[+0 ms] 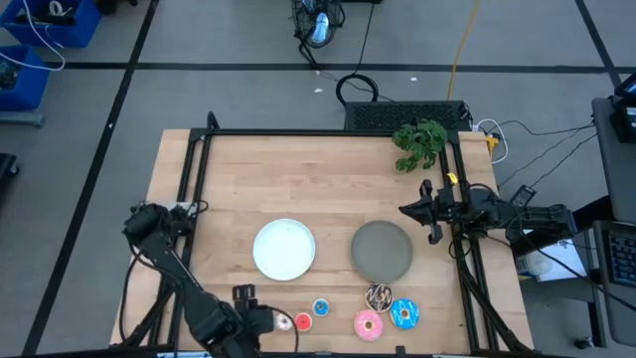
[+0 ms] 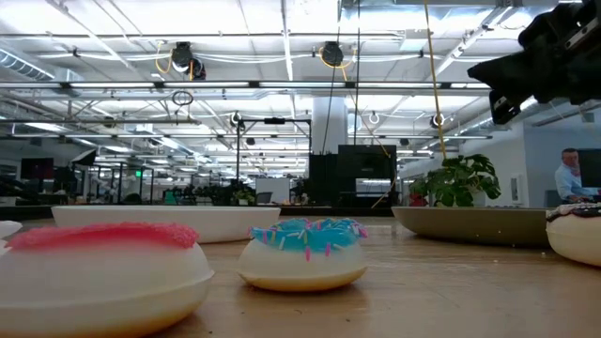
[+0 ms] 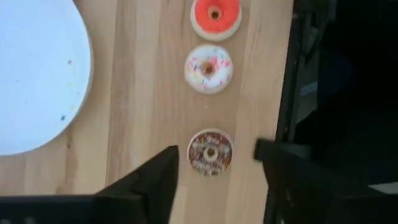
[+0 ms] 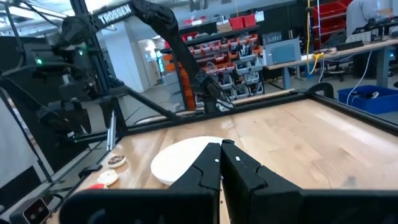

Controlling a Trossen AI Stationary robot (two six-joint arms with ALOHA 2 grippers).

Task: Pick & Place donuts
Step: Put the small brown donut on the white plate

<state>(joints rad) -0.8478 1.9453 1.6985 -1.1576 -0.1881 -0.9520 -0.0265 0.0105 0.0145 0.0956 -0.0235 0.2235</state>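
Between the left fingers [image 3: 214, 171], which stand apart and grip nothing, a tiny brown donut [image 3: 210, 152] lies on the desk [image 3: 149, 93]. Just past it sit a tiny white sprinkled donut [image 3: 208, 68] and a red one [image 3: 215, 15], with the white plate [image 3: 37, 74] off to one side. Right fingers [image 4: 221, 163] are pressed together, empty, raised above the desk's far side.
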